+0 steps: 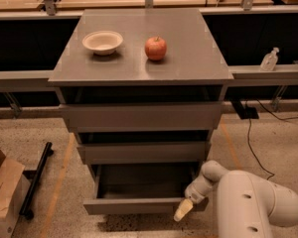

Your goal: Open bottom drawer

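- Bottom drawer: lowest tier of the grey cabinet, standing partly out, with the dark inside showing behind the flat front.
- Pincer: low at the right end of that front, touching or just beside the corner; open or closed, cannot tell.
- Probably mid-pull: best drawn straight out and level, given the risk of skewing with a hold at one end only.
- No handle, so likely to slip; slow, steady pull advised.
- Middle drawer and top drawer above: to be left alone.
- On the surface: white bowl and red apple, apart; apt to shift under a jolt.
- On the floor at left: cardboard box and black bar, well apart from the drawer; cable at right.
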Robot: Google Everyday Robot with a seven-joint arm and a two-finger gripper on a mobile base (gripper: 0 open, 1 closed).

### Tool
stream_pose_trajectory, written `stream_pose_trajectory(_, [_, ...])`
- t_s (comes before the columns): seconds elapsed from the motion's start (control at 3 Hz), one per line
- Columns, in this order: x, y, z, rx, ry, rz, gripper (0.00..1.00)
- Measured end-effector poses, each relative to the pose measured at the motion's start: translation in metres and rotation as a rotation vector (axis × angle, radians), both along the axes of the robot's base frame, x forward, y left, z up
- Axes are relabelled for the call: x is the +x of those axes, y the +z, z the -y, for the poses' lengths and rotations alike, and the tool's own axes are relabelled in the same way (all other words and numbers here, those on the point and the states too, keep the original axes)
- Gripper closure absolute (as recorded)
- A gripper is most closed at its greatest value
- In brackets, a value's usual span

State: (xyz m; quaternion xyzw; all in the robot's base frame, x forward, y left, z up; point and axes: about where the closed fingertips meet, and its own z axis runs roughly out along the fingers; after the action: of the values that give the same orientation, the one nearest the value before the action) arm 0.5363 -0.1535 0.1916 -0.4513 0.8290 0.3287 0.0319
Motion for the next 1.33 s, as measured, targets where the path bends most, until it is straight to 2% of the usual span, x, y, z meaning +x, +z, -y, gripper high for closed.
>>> stream_pose_trajectory(0.33, [0.0,0.002,0.0,0.0,0.0,0.0,0.0])
stream_pose_trajectory(0.67, [-0.018,-0.003,0.021,-0.026,-0.022,-0.087,0.0])
stream_pose_trajectory(1.0, [-0.031,-0.004,0.034,-0.046,-0.024,-0.145,0.0])
stream_pose_trajectory(1.33, [-0.032,-0.004,0.034,-0.046,-0.024,-0.145,0.0])
